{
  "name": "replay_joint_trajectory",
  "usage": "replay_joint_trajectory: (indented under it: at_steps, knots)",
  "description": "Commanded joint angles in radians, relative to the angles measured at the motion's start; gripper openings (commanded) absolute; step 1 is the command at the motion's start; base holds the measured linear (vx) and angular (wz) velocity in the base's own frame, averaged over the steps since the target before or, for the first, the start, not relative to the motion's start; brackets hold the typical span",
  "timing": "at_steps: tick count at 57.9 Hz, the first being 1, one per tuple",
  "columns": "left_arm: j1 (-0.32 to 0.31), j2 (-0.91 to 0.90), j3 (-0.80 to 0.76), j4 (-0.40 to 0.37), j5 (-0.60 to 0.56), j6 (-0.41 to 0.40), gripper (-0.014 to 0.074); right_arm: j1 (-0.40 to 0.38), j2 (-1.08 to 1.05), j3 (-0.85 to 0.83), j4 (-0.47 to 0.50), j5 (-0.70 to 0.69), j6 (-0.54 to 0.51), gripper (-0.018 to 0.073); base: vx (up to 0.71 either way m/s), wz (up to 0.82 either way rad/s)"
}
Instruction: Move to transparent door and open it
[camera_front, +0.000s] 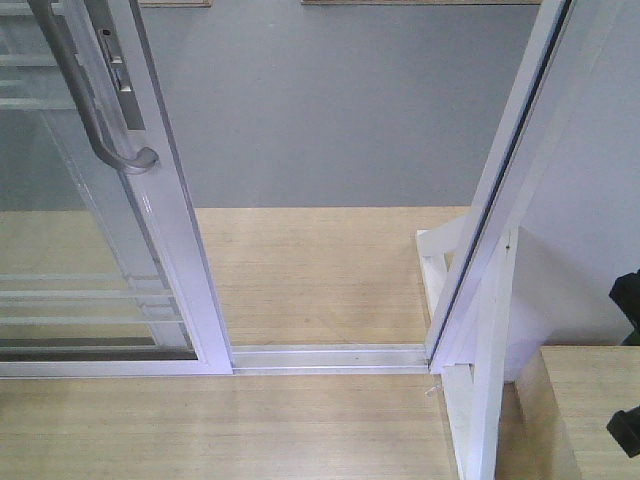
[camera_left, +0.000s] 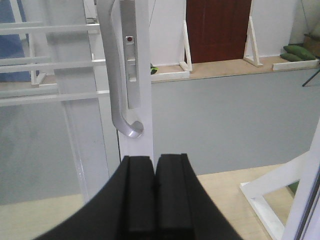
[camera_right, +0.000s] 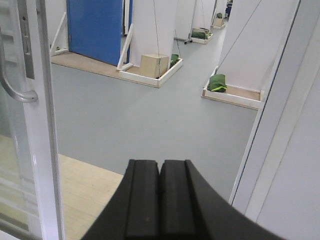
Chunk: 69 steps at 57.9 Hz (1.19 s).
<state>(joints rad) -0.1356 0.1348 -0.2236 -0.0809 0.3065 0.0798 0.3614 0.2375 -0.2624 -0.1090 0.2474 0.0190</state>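
Door (camera_front: 175, 250) stands upright, handle (camera_left: 114, 75) running vertically; both grippers (camera_left: 155, 200) (camera_right: 160, 205) closed, empty.

Even, diffuse indoor light fills all three views, bright with no hard shadows. The front view looks washed out and slightly hazy, and its verticals lean outward toward the edges from lens distortion. The transparent door (camera_front: 100, 250) shows pale, milky reflections across the glass, and its curved handle (camera_front: 95, 110) carries a soft highlight. In the left wrist view the left tool (camera_left: 155, 200) is near-black with little surface detail, its outline soft. The right tool (camera_right: 160, 205) is likewise dark, while the distant grey floor (camera_right: 150, 110) is evenly lit with faint sheen.
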Motion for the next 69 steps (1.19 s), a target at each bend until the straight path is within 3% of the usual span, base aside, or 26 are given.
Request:
replay_joint_trajectory:
  at_steps: [1, 14, 17, 25, 69]
  knots:
    - [-0.002, -0.051, 0.054, -0.005, -0.123, -0.019, 0.0003, -0.004, 0.008, -0.029, -0.002, -0.08, 0.0, -0.0006, 0.0, 0.0]
    - [-0.003, -0.157, 0.274, -0.006, -0.237, -0.054, 0.0003, -0.004, 0.008, -0.029, -0.002, -0.08, 0.0, -0.0006, 0.0, 0.0]
    - [-0.003, -0.161, 0.267, 0.013, -0.195, -0.054, 0.0003, -0.004, 0.008, -0.029, -0.002, -0.079, 0.0, -0.0006, 0.0, 0.0]
    - [-0.003, -0.16, 0.267, 0.023, -0.198, -0.088, 0.0003, -0.004, 0.008, -0.029, -0.002, -0.079, 0.0, -0.0006, 0.0, 0.0]
    - [-0.003, -0.16, 0.267, 0.023, -0.198, -0.088, 0.0003, -0.004, 0.003, 0.004, -0.005, -0.102, -0.028, -0.0006, 0.0, 0.0]
